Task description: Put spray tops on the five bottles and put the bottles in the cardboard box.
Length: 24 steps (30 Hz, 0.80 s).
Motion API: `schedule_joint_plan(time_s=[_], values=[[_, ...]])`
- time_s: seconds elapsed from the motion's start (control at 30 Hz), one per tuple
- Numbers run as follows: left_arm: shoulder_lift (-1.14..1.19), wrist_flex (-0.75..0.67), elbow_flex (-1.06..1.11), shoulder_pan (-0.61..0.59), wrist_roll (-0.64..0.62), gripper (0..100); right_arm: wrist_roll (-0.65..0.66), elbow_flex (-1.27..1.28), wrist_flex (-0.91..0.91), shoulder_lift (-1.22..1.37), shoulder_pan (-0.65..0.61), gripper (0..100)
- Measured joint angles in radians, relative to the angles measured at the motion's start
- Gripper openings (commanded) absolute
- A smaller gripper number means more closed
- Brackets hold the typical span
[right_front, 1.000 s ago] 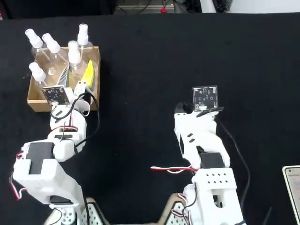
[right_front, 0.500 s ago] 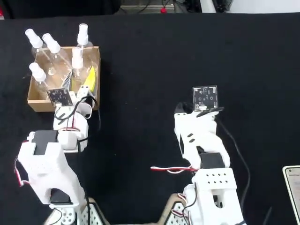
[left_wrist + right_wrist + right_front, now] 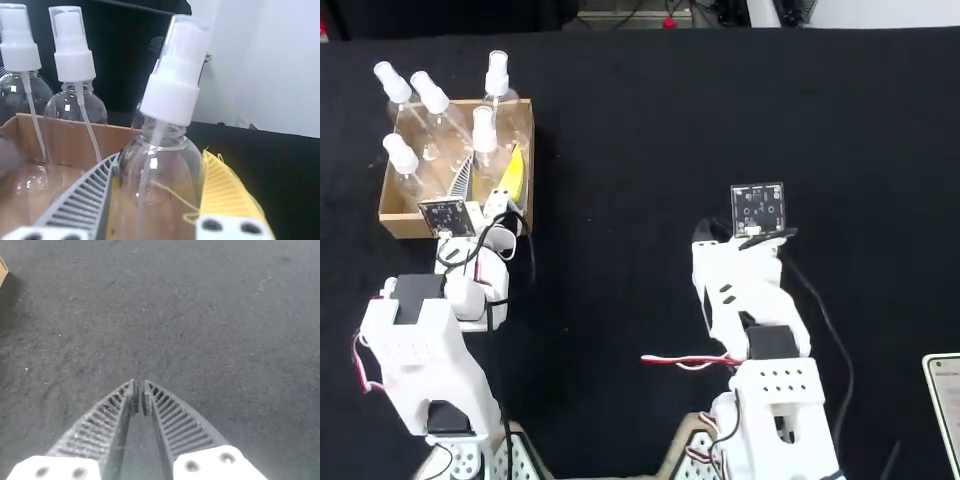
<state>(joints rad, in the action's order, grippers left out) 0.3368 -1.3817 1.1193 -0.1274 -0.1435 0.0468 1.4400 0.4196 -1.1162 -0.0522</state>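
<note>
Cardboard box [image 3: 400, 222] at the tabletop's far left corner, fifth bottle [image 3: 165, 180] standing inside.
Right gripper [image 3: 139, 390] sits closed mid-tabletop. Left gripper [image 3: 492, 152] has its jaws spread around the bottle and is best drawn straight back, clear of its spray top [image 3: 175, 75] and the four neighbours [image 3: 75, 107].

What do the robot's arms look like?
Both are white blocky plastic with black motors and red, black and white cables. The left arm has one grey and one yellow ribbed jaw; the right arm has two dark ribbed jaws.
</note>
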Motion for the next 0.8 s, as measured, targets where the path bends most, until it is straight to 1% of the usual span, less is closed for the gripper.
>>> schedule_joint_plan(time_s=[0.47, 0.67, 0.8], values=[[0.054, -0.023, -0.003, 0.008, 0.000, 8, 0.000, 0.000, 0.000, 0.000, 0.000, 1.2], [0.054, -0.023, -0.003, 0.008, 0.000, 25, 0.000, 0.000, 0.000, 0.000, 0.000, 1.2], [0.054, -0.021, -0.003, 0.008, 0.002, 23, 0.000, 0.000, 0.000, 0.000, 0.000, 1.2]])
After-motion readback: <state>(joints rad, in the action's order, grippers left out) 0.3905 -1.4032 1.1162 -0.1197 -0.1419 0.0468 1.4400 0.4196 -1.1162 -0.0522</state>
